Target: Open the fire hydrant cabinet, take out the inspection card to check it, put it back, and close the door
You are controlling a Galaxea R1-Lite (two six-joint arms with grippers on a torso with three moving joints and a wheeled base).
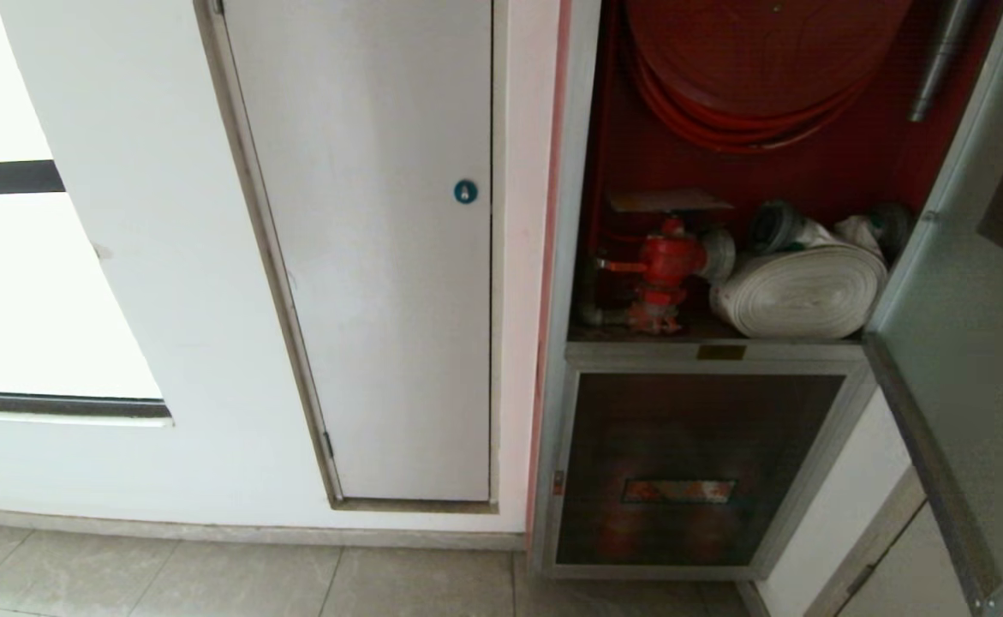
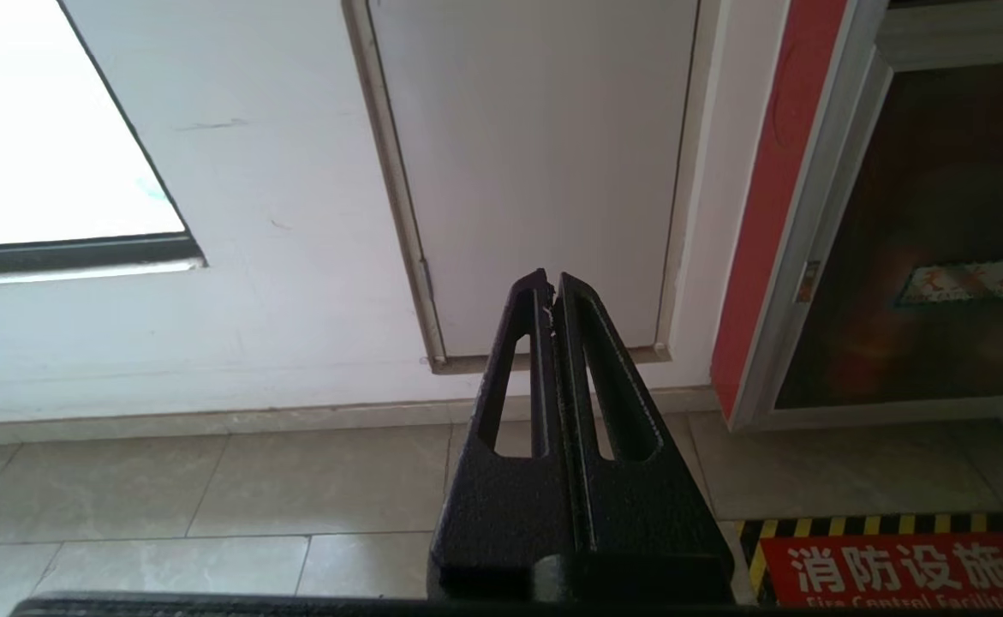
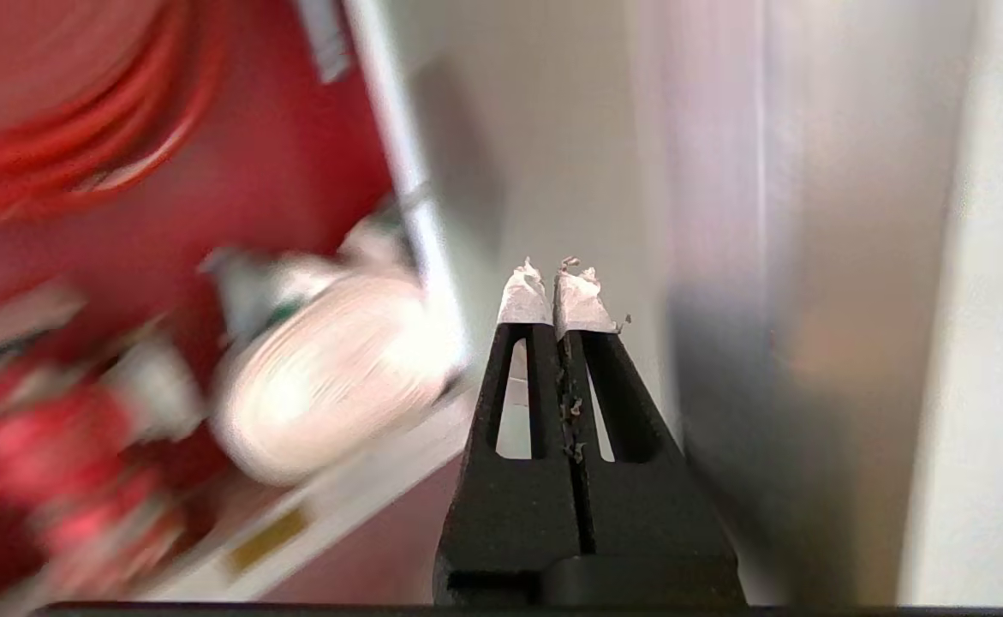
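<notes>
Head view shows the door (image 1: 972,343) swung open at the fire hydrant cabinet (image 1: 724,257)'s right edge, the right gripper (image 3: 552,287) pressed together and empty near it, so next I'd expect fetching the inspection card (image 1: 668,201) above the valve.

White panel (image 1: 381,257) with blue round lock (image 1: 465,191), bright window (image 1: 30,291), tiled floor (image 1: 210,578), striped floor sign (image 2: 895,566)

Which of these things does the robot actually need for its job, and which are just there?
For the job:
- fire hydrant cabinet, open
- door, swung out to the right
- inspection card, above the red valve

Just there:
- white hose roll
- red hose reel
- white panel
- lower dark panel
</notes>
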